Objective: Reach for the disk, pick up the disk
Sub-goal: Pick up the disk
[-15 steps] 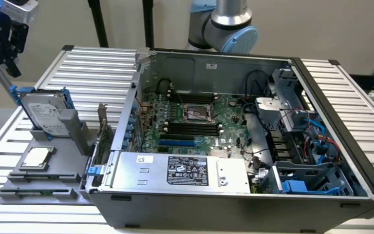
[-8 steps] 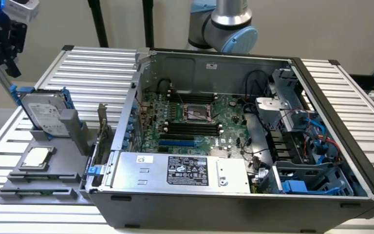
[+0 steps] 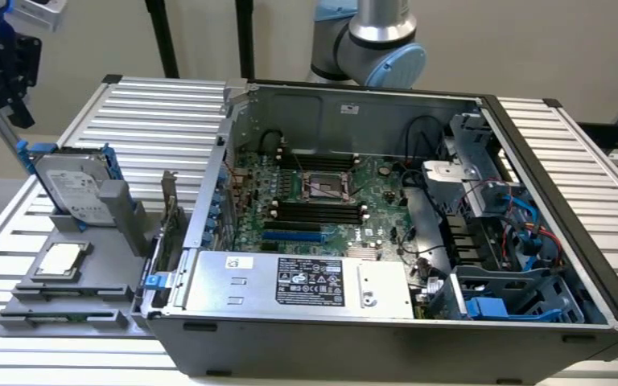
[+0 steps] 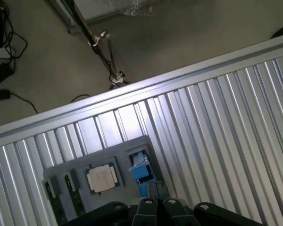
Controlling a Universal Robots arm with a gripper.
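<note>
The disk (image 3: 73, 186) is a silver-grey drive with a white label in a bright blue carrier. It stands tilted in a grey holder (image 3: 116, 215) at the exterior view's left. My gripper (image 3: 14, 108) hangs high above it, well clear, near the upper left corner of that view. In the wrist view the disk (image 4: 140, 170) is seen from above, edge-on, just ahead of my gripper (image 4: 155, 189). The fingers are pressed together and shut, with nothing between them.
A small square silver chip (image 3: 60, 259) lies on the grey tray (image 3: 41, 310) in front of the disk. An open computer case (image 3: 395, 217) takes up most of the ribbed metal table (image 3: 148, 104). Past the table edge, cables (image 4: 7, 42) lie on the floor.
</note>
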